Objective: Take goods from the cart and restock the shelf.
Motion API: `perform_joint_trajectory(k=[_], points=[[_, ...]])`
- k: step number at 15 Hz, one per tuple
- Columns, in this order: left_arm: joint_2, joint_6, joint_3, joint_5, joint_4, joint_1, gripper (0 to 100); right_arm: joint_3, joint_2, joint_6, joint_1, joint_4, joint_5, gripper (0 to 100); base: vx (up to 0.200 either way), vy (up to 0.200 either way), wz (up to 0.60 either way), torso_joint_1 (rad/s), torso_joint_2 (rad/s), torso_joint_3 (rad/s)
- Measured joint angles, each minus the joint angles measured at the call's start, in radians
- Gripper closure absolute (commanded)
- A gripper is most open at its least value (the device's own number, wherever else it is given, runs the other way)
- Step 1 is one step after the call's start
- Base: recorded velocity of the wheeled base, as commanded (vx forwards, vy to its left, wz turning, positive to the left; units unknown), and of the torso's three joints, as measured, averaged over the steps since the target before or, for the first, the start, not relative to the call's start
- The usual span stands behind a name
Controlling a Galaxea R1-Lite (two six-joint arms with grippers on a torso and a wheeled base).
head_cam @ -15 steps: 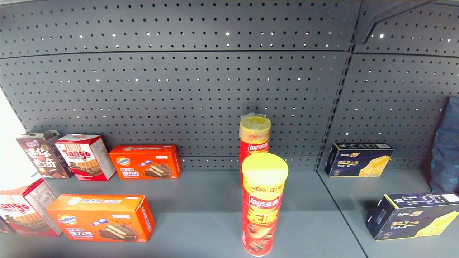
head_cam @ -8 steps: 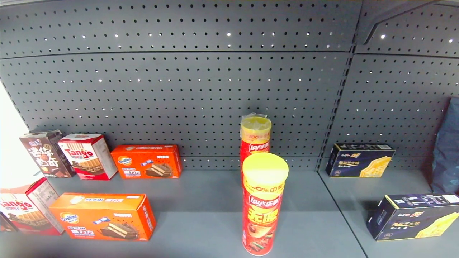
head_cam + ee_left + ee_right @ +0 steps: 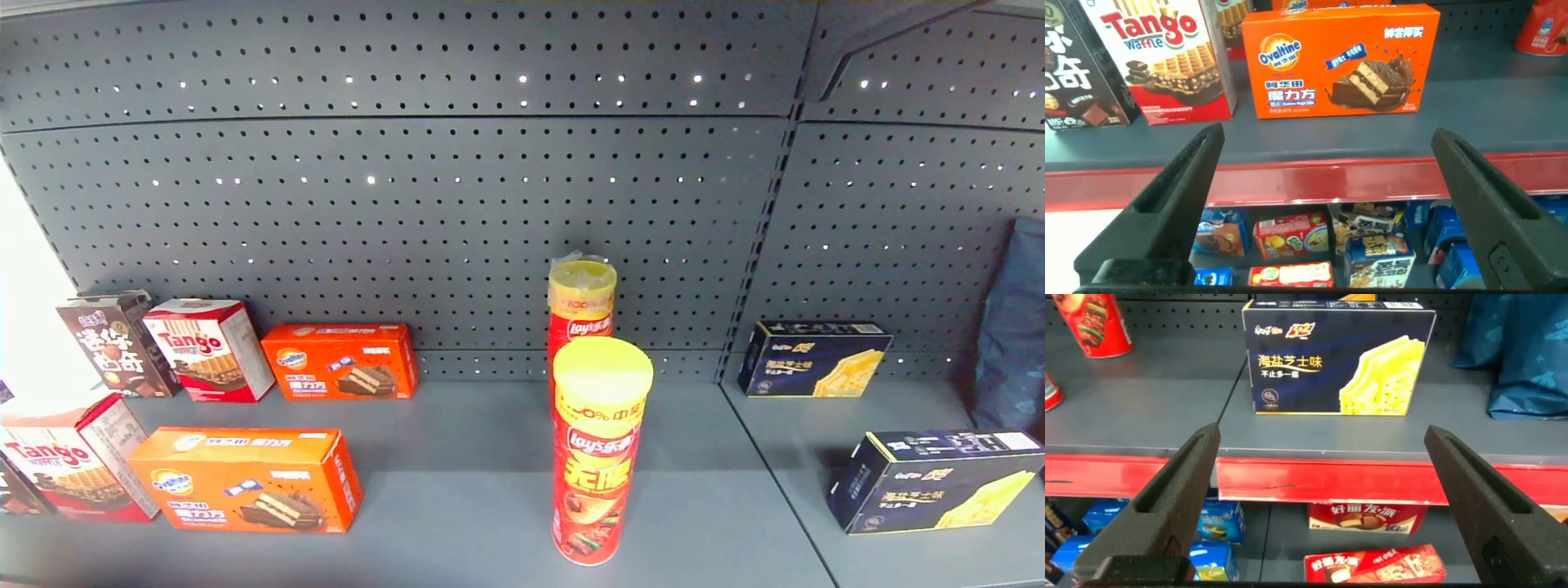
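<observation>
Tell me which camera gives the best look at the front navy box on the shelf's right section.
The right wrist view: the front navy box faces it squarely, its whole front panel showing. The head view sees the box from above at an angle, near the picture's edge. The left wrist view faces the orange box instead.

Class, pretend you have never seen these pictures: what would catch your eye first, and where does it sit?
First comes the tall red front can with its yellow lid, standing upright in the middle of the shelf, with a matching rear can right behind it near the pegboard. Next come the bright orange boxes to the left of the cans and the dark blue boxes to their right.
</observation>
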Motion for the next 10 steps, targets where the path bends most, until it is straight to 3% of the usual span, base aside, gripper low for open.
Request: perform_joint_trajectory(k=[7,10], points=[[0.000,-0.003,0.000,-0.003,0.000,0.000,0,0.000,0.000,0.000,0.000,0.000,0.000,0,0.000,0.000,0.00,0.000,0.00,0.000],[0.000,-0.003,0.000,-0.003,0.000,0.000,0,0.000,0.000,0.000,0.000,0.000,0.000,0,0.000,-0.200,0.00,-0.001,0.00,0.001]])
